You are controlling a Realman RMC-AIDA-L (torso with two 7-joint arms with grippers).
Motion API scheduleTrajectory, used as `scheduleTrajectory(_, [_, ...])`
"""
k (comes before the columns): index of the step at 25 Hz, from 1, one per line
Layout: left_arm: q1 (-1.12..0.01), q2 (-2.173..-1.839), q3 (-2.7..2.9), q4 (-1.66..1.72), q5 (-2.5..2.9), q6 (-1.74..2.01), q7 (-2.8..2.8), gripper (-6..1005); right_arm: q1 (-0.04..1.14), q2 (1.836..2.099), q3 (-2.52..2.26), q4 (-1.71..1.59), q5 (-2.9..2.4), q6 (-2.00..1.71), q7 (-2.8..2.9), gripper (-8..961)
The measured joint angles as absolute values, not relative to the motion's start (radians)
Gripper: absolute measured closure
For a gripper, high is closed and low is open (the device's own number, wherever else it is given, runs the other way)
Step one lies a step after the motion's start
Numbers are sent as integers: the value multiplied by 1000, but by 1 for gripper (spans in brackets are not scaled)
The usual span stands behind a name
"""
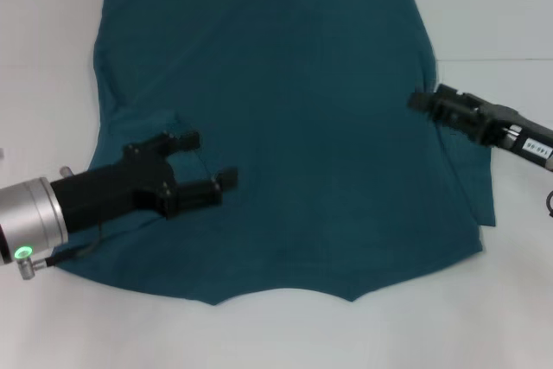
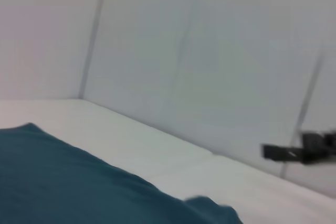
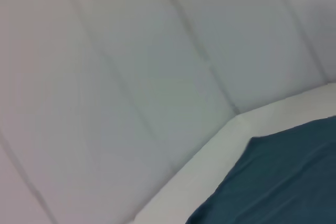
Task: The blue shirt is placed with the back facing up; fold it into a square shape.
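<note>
Two pincers over blue shirt point(image 1: 285, 127), spread flat, plain side up, on white worktop point(image 1: 484, 317). Left pincer point(image 1: 206, 164) above shirt's left near part, fingers spread wide. Right pincer point(image 1: 421, 101) at shirt's right edge; fingers' state unclear.

The blue shirt point(image 1: 294, 127) lies flat on the tabletop point(image 1: 52, 6). The left gripper point(image 1: 206, 164) is over its left side, the right gripper point(image 1: 418, 101) at its right edge.

White table point(image 1: 52, 6) before pale panelled walls point(image 2: 210, 51).
</note>
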State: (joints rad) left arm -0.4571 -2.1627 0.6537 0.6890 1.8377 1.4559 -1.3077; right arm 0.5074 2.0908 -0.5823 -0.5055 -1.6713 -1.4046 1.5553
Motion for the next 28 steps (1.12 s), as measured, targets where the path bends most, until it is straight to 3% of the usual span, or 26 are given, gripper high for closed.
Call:
scheduleTrajectory(6, [-467, -2163, 679, 715, 1930, 1498, -1287, 49, 489, 2089, -557, -493, -1628, -1362, 1682, 114])
scheduleTrajectory(20, [-487, -2157, 708, 749, 2024, 1499, -1290, 49, 455, 2057, -556, -515, -1664, -1215, 1931, 117])
scheduleTrajectory(28, [-487, -2157, 704, 756, 2031, 1515, -1318, 49, 446, 2087, -551, -507, -1663, -1097, 1999, 119])
